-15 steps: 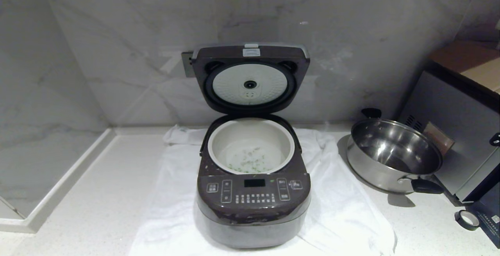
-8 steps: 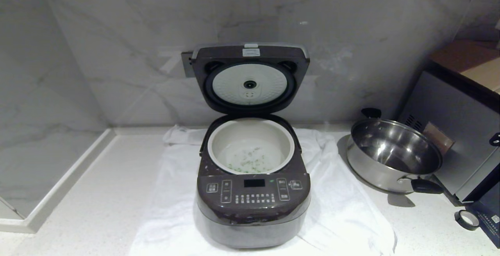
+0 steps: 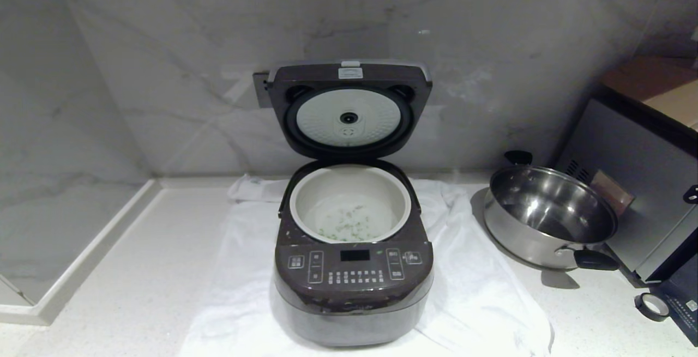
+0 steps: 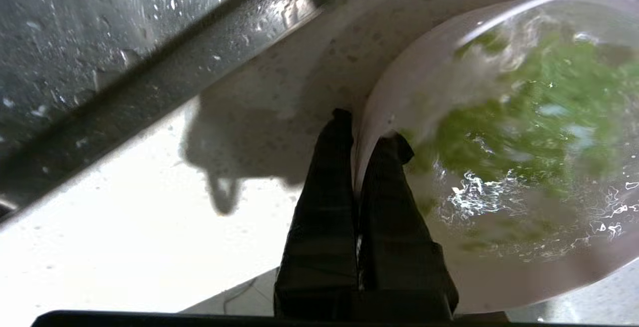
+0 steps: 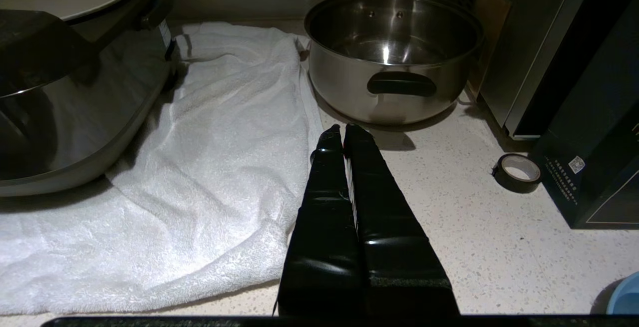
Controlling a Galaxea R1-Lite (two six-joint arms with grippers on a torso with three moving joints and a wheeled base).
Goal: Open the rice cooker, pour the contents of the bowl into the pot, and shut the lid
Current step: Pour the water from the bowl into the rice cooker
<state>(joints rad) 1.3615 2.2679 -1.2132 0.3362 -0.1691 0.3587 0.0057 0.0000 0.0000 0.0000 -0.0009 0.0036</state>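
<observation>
The dark brown rice cooker (image 3: 354, 275) stands on a white towel with its lid (image 3: 349, 109) raised upright. A few green pieces (image 3: 346, 227) lie at the bottom of its off-white pot (image 3: 319, 196). Neither arm shows in the head view. The left wrist view shows my left gripper (image 4: 367, 127) shut on the rim of the pale pink bowl (image 4: 419, 77), one finger inside and one outside. The bowl holds green contents (image 4: 524, 117) with some white bits and a wet shine. My right gripper (image 5: 343, 128) is shut and empty, well above the counter beside the towel's edge.
A steel pan (image 3: 551, 215) with black handles sits right of the cooker, with a silver appliance (image 3: 643, 182) and a tape roll (image 3: 651, 306) beyond it. The white towel (image 3: 480, 302) spreads under the cooker. A wet grey metal strip (image 4: 150, 82) runs beside the bowl.
</observation>
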